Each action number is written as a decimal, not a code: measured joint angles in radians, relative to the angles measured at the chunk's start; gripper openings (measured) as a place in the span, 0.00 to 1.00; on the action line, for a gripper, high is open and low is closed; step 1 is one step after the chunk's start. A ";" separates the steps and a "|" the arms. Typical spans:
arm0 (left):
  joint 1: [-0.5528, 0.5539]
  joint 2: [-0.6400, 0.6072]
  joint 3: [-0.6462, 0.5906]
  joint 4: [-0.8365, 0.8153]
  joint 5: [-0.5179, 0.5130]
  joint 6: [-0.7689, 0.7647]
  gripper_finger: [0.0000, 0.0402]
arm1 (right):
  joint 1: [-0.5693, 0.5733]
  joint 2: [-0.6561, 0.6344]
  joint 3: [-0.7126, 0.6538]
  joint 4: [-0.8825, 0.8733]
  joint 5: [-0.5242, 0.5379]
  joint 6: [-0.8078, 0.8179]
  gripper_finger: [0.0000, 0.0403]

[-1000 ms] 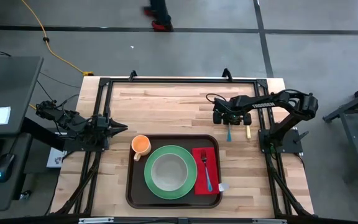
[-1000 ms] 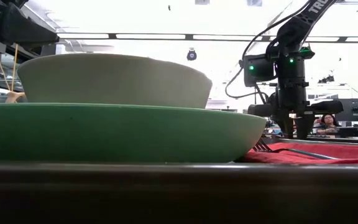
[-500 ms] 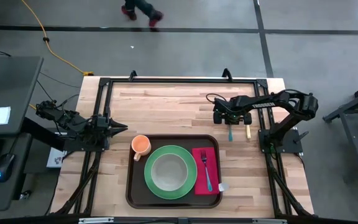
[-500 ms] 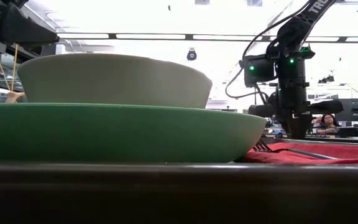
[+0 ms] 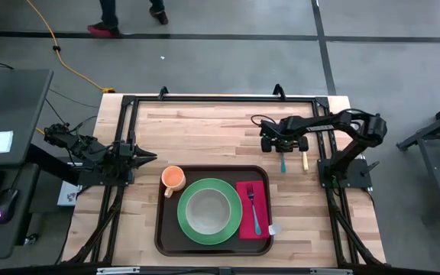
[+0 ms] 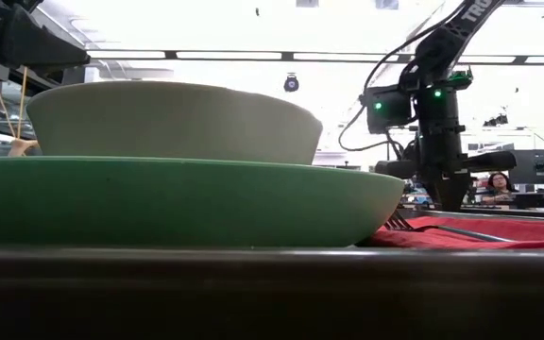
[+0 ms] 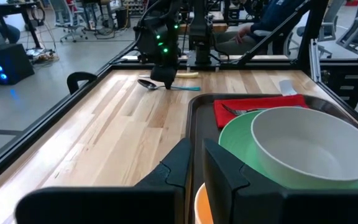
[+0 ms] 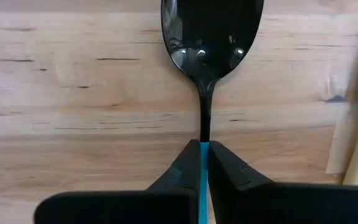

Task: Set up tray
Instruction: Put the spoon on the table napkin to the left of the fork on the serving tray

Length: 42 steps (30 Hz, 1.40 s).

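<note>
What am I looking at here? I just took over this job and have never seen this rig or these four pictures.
Two robot arms work at a wooden table. One picture looks straight down, one sits at table height, and one comes from each wrist. On the tray are a green plate with a bowl, an orange cup and a red napkin with a fork. Beyond the tray, the right hand is shut on the blue handle of a spoon lying on the table, next to a knife. The left hand waits at the left edge, holding nothing.
</note>
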 joint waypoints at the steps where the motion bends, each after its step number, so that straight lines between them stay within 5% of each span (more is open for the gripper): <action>1: 0.000 0.000 0.000 0.000 0.000 0.000 0.17 | 0.000 0.001 0.015 -0.020 0.003 -0.006 0.00; 7: 0.000 0.000 0.000 0.000 0.000 0.000 0.17 | -0.003 0.004 0.065 -0.013 0.040 -0.027 0.00; 42: 0.000 0.000 0.000 0.000 0.000 -0.003 0.17 | 0.014 -0.002 0.068 -0.077 -0.106 -0.049 0.01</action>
